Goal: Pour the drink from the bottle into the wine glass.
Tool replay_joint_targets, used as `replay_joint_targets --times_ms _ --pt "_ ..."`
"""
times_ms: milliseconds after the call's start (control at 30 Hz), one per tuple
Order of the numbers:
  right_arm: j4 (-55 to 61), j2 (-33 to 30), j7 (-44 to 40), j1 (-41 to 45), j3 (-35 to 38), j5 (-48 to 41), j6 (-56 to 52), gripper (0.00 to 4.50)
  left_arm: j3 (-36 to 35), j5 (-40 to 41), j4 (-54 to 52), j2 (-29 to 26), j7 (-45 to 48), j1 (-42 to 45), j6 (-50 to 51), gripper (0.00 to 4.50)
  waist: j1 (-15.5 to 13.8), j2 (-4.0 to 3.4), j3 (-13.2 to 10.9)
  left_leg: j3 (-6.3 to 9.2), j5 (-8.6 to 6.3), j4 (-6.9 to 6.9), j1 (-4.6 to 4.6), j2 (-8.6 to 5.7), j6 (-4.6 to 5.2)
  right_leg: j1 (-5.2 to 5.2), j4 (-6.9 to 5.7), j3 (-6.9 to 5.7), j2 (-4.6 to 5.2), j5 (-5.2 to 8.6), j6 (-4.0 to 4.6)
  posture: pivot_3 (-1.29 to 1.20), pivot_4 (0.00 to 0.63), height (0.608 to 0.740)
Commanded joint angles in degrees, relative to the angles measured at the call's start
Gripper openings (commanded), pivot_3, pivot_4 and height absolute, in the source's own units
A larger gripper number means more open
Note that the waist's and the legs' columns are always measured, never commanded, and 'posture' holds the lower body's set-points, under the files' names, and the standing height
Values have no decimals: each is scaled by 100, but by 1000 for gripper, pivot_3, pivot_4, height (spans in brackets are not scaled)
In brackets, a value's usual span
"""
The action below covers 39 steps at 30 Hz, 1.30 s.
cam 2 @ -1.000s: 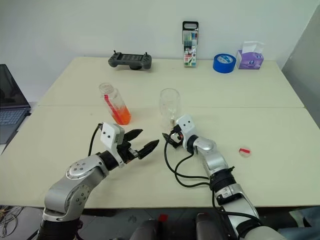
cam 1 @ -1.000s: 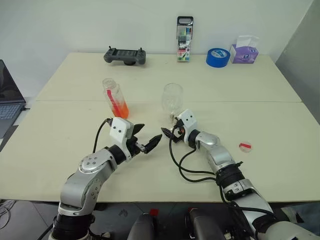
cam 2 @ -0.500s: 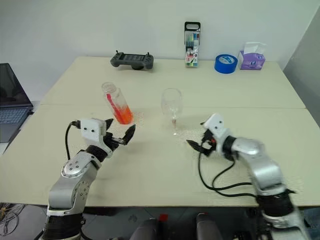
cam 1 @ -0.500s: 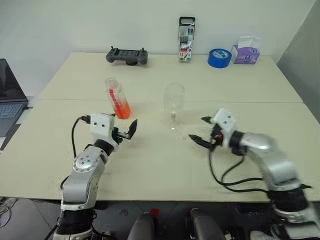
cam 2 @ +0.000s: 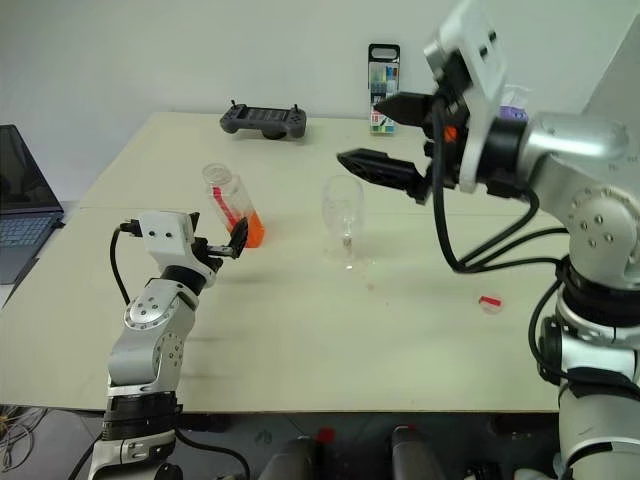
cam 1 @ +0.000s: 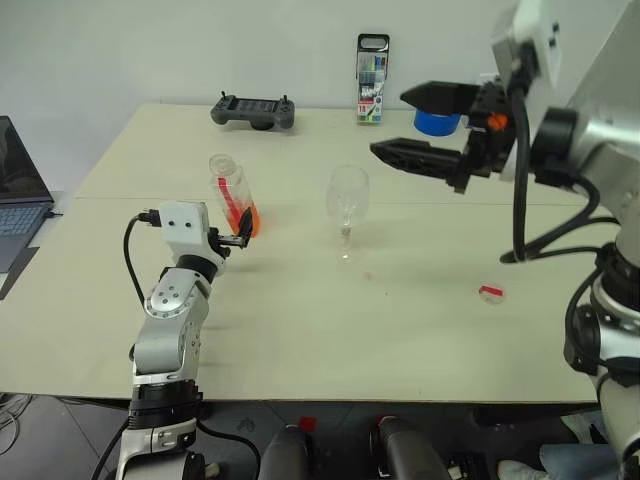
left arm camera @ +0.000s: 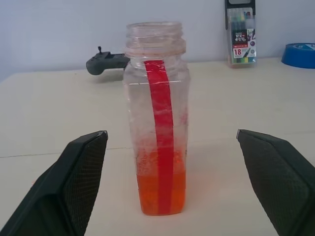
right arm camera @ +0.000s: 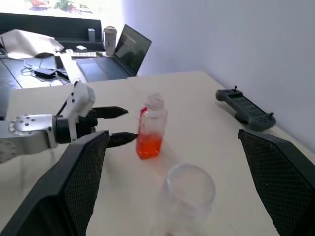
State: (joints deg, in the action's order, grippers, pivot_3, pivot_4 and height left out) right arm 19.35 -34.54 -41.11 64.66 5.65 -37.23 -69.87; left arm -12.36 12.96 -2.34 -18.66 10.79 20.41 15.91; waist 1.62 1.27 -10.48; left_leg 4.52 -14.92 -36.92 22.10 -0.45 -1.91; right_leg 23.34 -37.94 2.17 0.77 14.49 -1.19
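Step in hand: reaching for the bottle. Left gripper (left arm camera: 167, 184) level, jaws wide, bottle (cam 1: 232, 196) standing uncapped between and just ahead of them, untouched; drink (left arm camera: 161, 192) low in it. Wine glass (cam 1: 346, 201) upright mid-table, apparently empty. Right gripper (cam 1: 415, 120) raised above, jaws apart, empty. Next: advance left, close on the bottle.

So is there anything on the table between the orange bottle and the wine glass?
No. In the left eye view, only bare table lies between the bottle and the wine glass.
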Motion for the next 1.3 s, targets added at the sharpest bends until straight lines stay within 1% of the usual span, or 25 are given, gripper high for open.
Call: replay_joint_targets --times_ms 33,200,367,500,900,1000,1200,1233,1300 --pt "-399 15 127 367 -258 163 128 4462 -120 57 133 -60 37 346 -113 4500 -1 0 0 1 0 0 7 -1 0 2 5 0 2 0 0 0 150 740" --pt "-474 -34 103 283 -533 283 399 4462 -6 -77 631 -63 74 800 -226 4500 -16 1 0 4 1 -8 43 -15 -1 30 5 -3 19 -2 -4 0 150 740" --pt "-370 -92 133 181 -615 284 449 4462 24 -229 1153 -92 50 1202 -383 4500 -15 1 0 -5 2 -10 81 -16 -2 78 -7 -3 24 -7 -11 0 150 740" --pt "-294 -179 152 -24 -671 352 536 4462 186 -361 1724 -55 194 1542 -712 4500 -19 1 0 -3 2 -9 81 -15 -1 80 -8 -4 25 -7 -11 0 150 740" --pt "-114 -192 473 -366 -524 436 459 4462 288 -661 3086 26 9 2263 -1620 4500 -14 1 0 -7 2 -12 81 -16 -1 82 -13 -6 25 -8 -12 0 150 740" --pt "27 -170 595 -448 -459 380 344 4500 268 -716 3326 13 -56 2354 -1789 3905 -14 1 0 -7 2 -12 81 -16 -1 82 -13 -5 25 -8 -12 0 150 740" --pt "352 -103 860 -554 -279 257 70 4500 227 -763 3615 -56 -172 2462 -1962 1990 -15 1 1 -6 2 -13 81 -17 -1 82 -17 -5 25 -9 -12 0 150 740" --pt "392 -85 905 -565 -255 241 34 4500 222 -760 3646 -64 -168 2481 -1983 1784 -14 1 1 -6 2 -13 81 -16 0 82 -17 -6 25 -9 -13 0 150 740" --pt "733 -84 1102 -804 -44 217 -11 4500 219 -711 3635 -50 -113 2638 -2046 1733 -15 3 2 -5 2 -13 81 -17 0 81 -17 -6 25 -9 -13 0 150 740"
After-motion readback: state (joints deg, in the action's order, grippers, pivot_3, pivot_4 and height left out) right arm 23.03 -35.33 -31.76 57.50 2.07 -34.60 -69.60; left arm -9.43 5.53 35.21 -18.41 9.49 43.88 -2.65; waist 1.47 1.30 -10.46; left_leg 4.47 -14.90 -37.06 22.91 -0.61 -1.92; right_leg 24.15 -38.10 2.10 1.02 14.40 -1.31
